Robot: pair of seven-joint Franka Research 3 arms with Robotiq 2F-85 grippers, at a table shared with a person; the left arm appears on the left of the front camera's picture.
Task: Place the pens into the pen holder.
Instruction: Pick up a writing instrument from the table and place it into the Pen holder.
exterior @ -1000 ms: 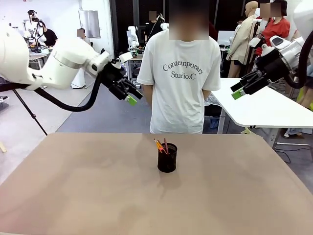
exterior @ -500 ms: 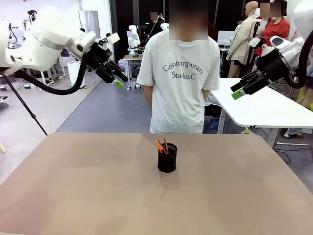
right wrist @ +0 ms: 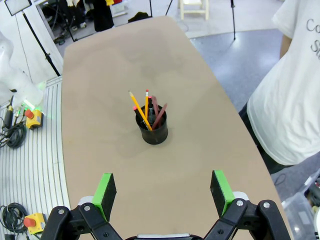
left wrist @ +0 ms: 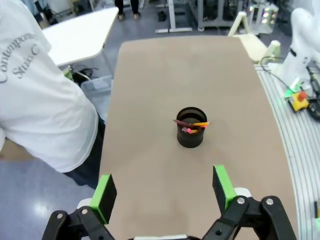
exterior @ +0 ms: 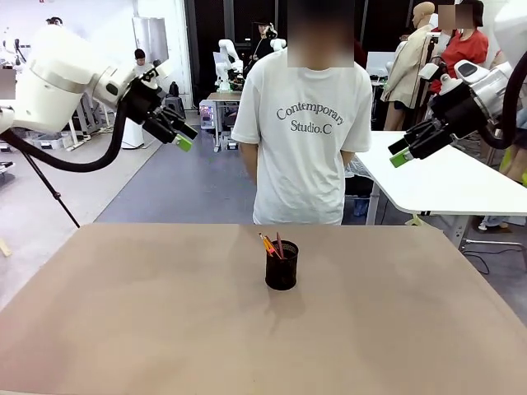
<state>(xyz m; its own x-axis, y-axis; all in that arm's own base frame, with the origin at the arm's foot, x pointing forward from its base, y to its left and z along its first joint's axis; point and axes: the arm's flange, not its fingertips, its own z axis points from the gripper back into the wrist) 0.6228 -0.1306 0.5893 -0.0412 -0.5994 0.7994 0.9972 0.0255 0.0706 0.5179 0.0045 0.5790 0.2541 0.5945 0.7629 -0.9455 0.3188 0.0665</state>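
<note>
A bare brown table [exterior: 123,329], a person [exterior: 300,140] waiting at its far edge; left gripper [exterior: 183,140] and right gripper [exterior: 400,153] raised, spread, empty, seemingly since the pens [right wrist: 147,111] stand inside the central pen holder [exterior: 282,266].

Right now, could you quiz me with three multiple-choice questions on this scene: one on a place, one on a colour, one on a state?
1. Where are the pens?
A. Lying on the table
B. Standing in the pen holder
C. In the person's hand

2. What colour is the pen holder?
A. Black
B. White
C. Blue

3. How do both robot hands stand?
A. Open, holding nothing
B. Shut on a pen
C. Resting on the table

Answers: 1 B, the pens rise out of the cup. 2 A, it is dark mesh. 3 A, left hand and right hand show wide empty gaps, raised.
</note>
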